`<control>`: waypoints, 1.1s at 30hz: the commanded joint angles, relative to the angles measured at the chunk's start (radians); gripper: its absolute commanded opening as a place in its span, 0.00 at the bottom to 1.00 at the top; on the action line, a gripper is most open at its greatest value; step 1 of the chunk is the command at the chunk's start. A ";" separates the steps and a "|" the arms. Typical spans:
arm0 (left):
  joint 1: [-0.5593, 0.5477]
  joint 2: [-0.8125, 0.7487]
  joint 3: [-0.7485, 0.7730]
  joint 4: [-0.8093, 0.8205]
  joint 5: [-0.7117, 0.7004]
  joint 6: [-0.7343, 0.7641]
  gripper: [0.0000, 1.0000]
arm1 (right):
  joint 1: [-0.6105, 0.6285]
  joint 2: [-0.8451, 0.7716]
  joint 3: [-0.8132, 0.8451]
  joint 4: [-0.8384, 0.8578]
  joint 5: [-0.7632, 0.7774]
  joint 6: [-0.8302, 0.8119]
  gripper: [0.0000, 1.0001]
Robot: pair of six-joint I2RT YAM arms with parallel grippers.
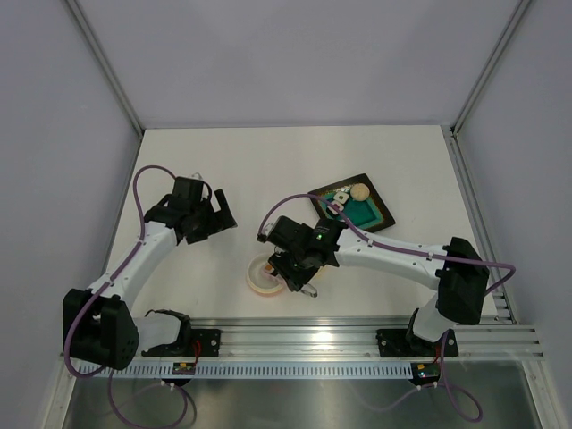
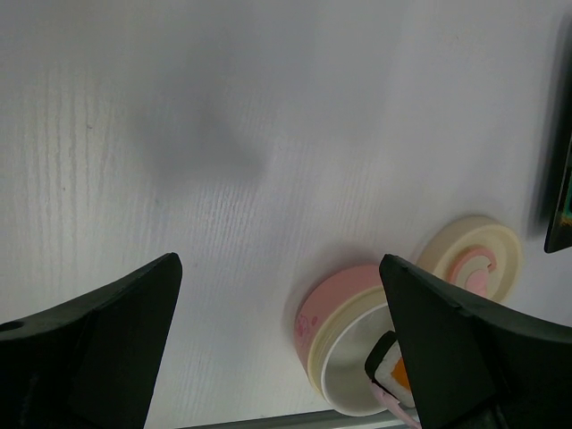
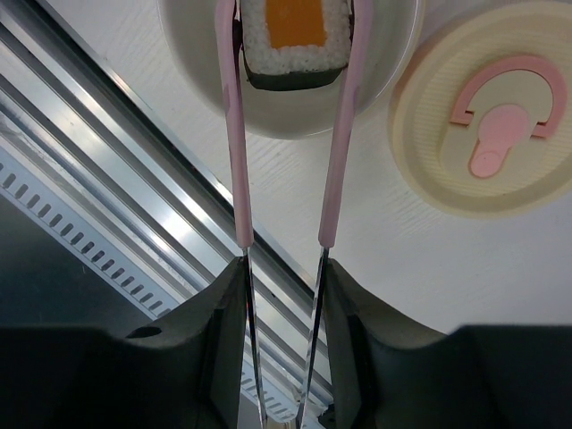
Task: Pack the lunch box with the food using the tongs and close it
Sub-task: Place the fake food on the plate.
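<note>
My right gripper [image 3: 284, 277] is shut on the tongs [image 3: 235, 134], whose two pink arms reach forward. Their tips pinch a piece of food [image 3: 295, 36], a white block with an orange centre and a dark wrap, just over the open cream lunch box [image 3: 288, 114]. Its lid [image 3: 487, 116] with the pink curled mark lies flat on the table beside it. From above, the right gripper [image 1: 299, 273] hangs over the lunch box [image 1: 261, 277]. My left gripper [image 2: 279, 264] is open and holds nothing; it is apart to the left, facing the lunch box [image 2: 344, 322] and the lid [image 2: 474, 255].
A dark square tray [image 1: 380, 213] with a teal mat stands at the back right, holding a beige ball [image 1: 359, 190] and a white block [image 1: 335, 205]. A metal rail [image 1: 313, 332] runs along the near table edge, close to the lunch box.
</note>
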 commanded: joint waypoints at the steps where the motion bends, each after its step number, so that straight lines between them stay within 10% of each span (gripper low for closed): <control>1: 0.005 0.005 0.054 0.019 -0.003 0.004 0.97 | 0.008 0.003 0.038 0.041 -0.005 -0.024 0.40; 33: 0.005 0.012 0.044 0.025 0.002 0.010 0.98 | 0.009 0.030 0.078 0.040 0.005 -0.027 0.50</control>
